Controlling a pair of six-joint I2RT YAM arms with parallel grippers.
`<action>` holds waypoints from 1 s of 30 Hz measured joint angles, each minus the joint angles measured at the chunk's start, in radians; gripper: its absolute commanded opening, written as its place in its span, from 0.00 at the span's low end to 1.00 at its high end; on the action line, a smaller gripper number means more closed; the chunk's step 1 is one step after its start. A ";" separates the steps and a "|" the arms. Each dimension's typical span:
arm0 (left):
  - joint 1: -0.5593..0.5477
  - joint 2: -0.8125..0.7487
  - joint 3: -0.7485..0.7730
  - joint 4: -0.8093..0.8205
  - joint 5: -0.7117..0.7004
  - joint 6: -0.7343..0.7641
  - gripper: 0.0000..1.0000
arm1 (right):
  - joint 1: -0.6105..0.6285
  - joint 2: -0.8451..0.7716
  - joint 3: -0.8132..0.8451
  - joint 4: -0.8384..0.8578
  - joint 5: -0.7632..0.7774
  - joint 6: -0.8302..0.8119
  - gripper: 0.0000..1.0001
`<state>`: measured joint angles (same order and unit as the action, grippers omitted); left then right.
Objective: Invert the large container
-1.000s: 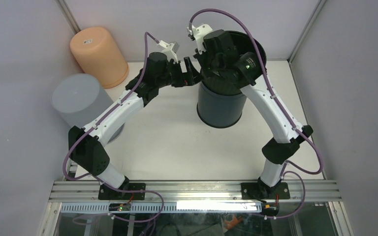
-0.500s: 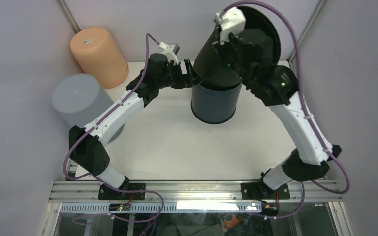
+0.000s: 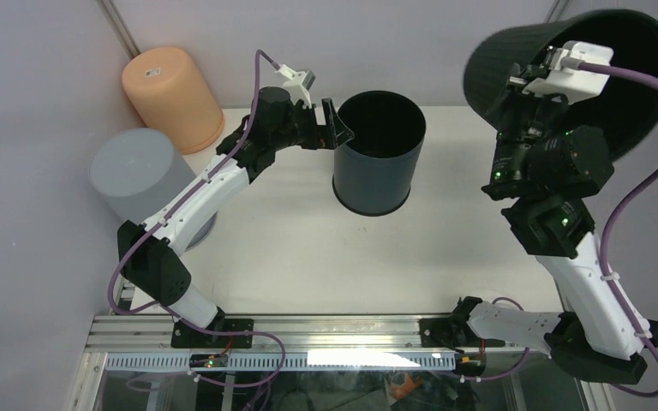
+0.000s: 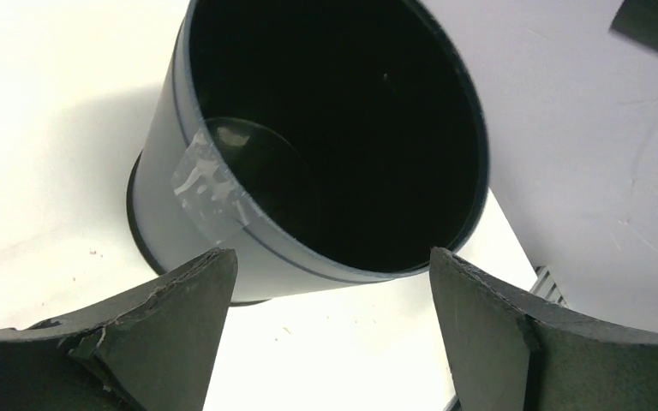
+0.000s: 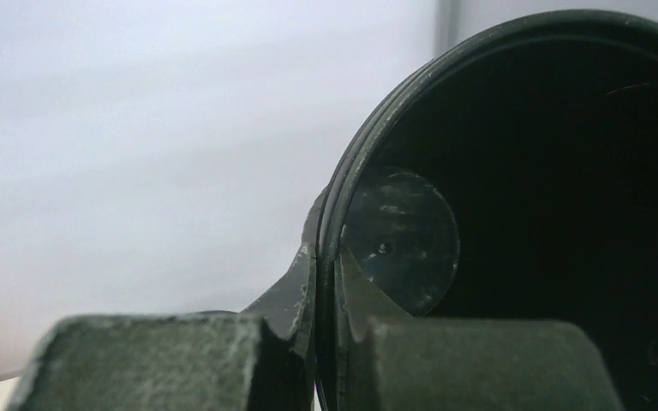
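At the near edge, the aluminium rail [image 3: 343, 330] is carrying both arm bases, and the white table [image 3: 291, 248] is lying beyond it. On the left side a pale grey tub [image 3: 133, 175] is sitting mouth down. It is partly covered by the left arm [image 3: 214, 184], which is reaching diagonally inward past it. Mid-table, a dark grey container [image 3: 377, 167] is standing upright with its mouth open and a patch of clear tape [image 4: 210, 193] showing on its wall.

The left gripper [image 3: 334, 130] is sitting just beside that container's rim with its jaws spread wide and gripping nothing. In the left wrist view, its fingers [image 4: 163, 334] are framing the container from either side without touching it. In the far left corner an orange tub [image 3: 171, 90] is sitting upside down against the wall.

Half a second ago the large black container [image 3: 617, 60] was tilting just above the dark grey one. Now it is hanging high at the right, well apart from it, while the dark grey container and the left arm are staying put.

The right arm [image 3: 565, 257] is rearing up steeply from its base. The right gripper [image 5: 326, 278] is clenching the large black container's rim, one finger inside and one outside, and the mouth is facing sideways toward the camera.
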<state>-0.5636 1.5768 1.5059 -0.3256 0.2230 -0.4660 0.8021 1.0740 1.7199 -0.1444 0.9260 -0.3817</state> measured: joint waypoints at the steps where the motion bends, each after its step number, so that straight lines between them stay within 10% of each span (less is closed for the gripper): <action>1: -0.001 0.000 0.007 0.000 0.004 0.007 0.86 | -0.002 -0.017 -0.041 0.042 0.046 -0.031 0.00; 12: -0.027 -0.001 0.111 -0.019 0.003 0.068 0.87 | -0.123 -0.022 -0.189 -0.146 0.132 0.180 0.00; 20: -0.024 -0.019 0.117 -0.073 -0.045 0.092 0.87 | -0.306 0.073 -0.270 -0.375 -0.296 0.582 0.00; 30: -0.024 -0.080 0.116 -0.095 -0.069 0.093 0.88 | -0.289 0.293 -0.323 -0.219 -0.758 0.809 0.00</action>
<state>-0.5873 1.4971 1.6222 -0.4202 0.1539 -0.3733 0.5129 1.3666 1.3968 -0.3637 0.1677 0.4274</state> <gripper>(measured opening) 0.873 0.053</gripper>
